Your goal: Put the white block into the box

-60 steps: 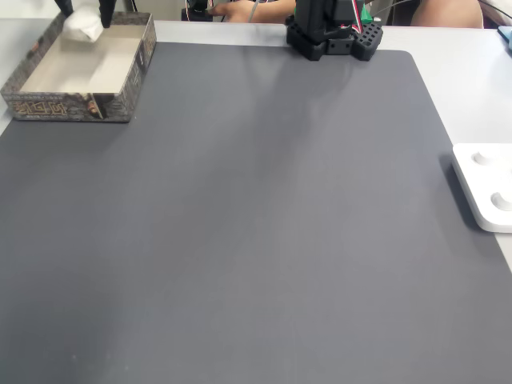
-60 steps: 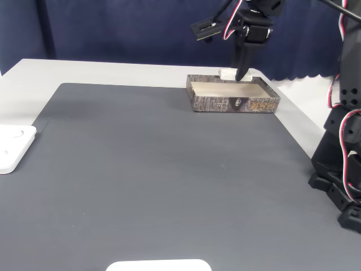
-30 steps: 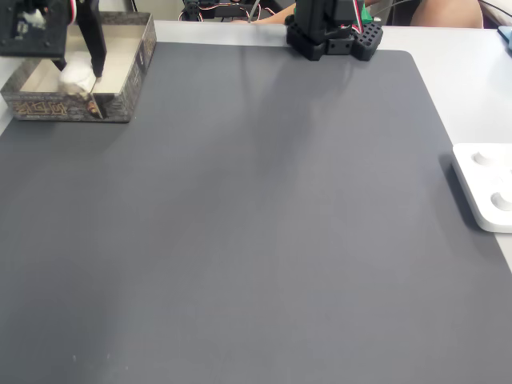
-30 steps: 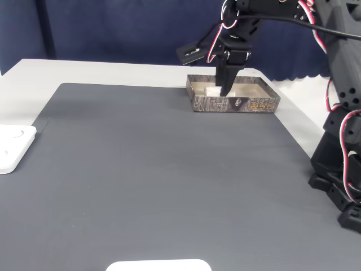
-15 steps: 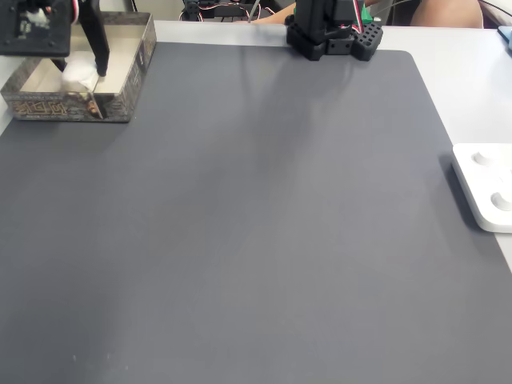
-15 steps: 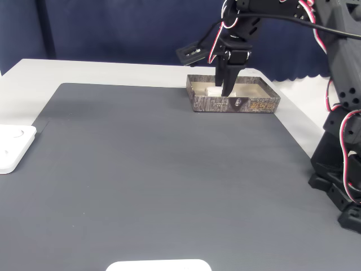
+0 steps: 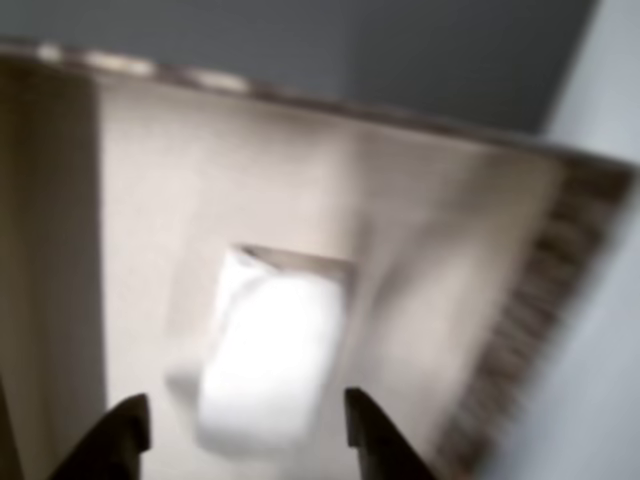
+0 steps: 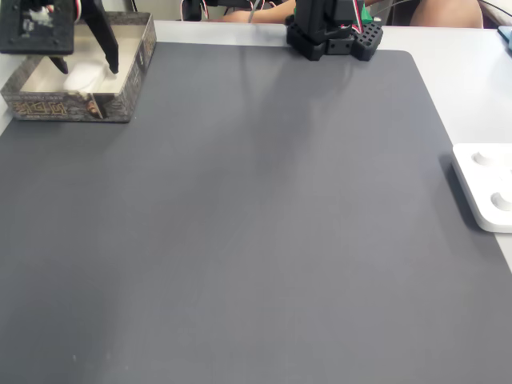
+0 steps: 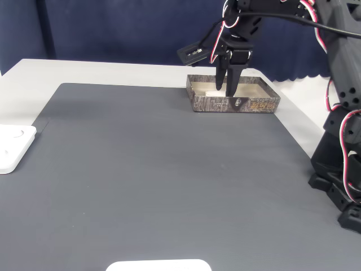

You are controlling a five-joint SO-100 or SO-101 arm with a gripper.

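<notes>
Across the grey surface, at ten o'clock, we see the white block lying inside the box, our hand spread open above it, so only lifting clear seems left.

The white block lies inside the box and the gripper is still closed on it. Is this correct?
Not quite. The white block does lie inside the box, but the gripper is open: the other view shows its fingers spread on either side of the block, not clamping it.
</notes>
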